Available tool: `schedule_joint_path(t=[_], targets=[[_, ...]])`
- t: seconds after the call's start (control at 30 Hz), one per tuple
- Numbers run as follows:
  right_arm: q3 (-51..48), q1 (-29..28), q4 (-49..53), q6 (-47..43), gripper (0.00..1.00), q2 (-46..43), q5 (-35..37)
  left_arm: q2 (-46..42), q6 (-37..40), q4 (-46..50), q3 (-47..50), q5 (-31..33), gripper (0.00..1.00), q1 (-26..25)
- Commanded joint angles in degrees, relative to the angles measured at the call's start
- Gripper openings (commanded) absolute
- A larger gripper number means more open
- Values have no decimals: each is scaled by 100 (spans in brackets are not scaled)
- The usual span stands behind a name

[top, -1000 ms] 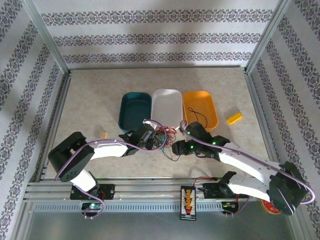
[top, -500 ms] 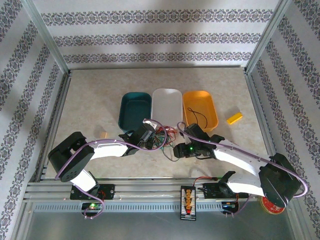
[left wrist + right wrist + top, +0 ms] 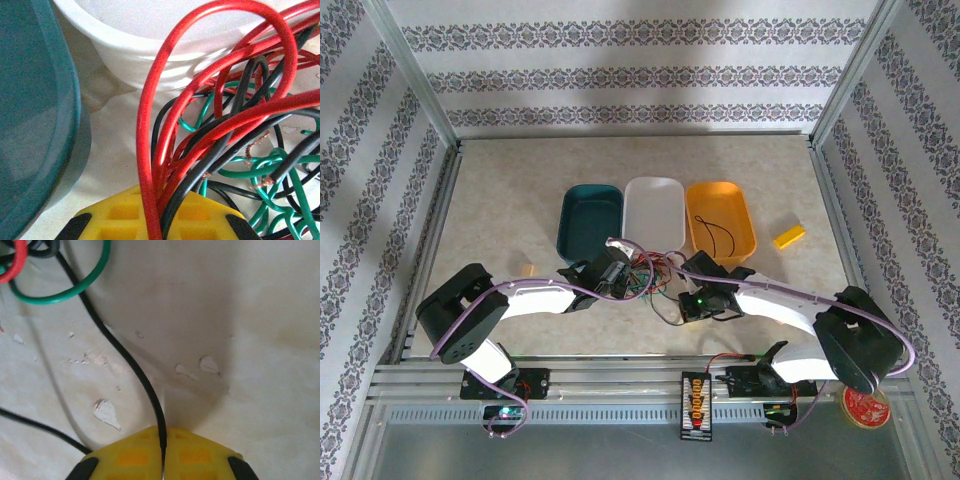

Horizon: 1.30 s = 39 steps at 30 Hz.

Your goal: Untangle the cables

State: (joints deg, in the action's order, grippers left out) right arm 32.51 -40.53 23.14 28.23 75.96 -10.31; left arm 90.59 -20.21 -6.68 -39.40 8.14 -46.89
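Progress: You have one black wire (image 3: 720,238) lying apart in the orange tray (image 3: 748,225); I judge that strand sorted. The white tray (image 3: 655,200) and teal tray (image 3: 588,215) hold no wire that I can see.
Outstanding: The cables (image 3: 650,270) sit as one knotted bundle of red, green and black on the desk (image 3: 520,190), just near of the white tray. Most of the job is left.
Left claw (image 3: 160,222): Pressed together on red and black strands that rise from its pads into the bundle. Green loops lie just to the right, not gripped.
Right claw (image 3: 162,452): Pinching a single black cable (image 3: 135,372), which runs over bare desk towards the bundle's edge.
Position: The bundle lies between your two claws, the left claw at its left side and the right claw at its near right.
Finding: Both claws hold strands of the same knot, so nothing is freed yet.
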Motion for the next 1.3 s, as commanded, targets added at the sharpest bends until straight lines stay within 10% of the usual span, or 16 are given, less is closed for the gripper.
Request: schedule_joint_path(t=[0.0, 0.6, 1.27], targets=[[244, -23, 217, 126, 0, -135, 841, -58, -128, 109, -73, 223, 0, -48], [867, 2761, 1904, 1293, 0, -3556, 3536, -81, -115, 214, 2, 265, 0, -48], [2801, 3149, -122, -452, 0, -3123, 3649, -50, -69, 237, 11, 197, 0, -57]])
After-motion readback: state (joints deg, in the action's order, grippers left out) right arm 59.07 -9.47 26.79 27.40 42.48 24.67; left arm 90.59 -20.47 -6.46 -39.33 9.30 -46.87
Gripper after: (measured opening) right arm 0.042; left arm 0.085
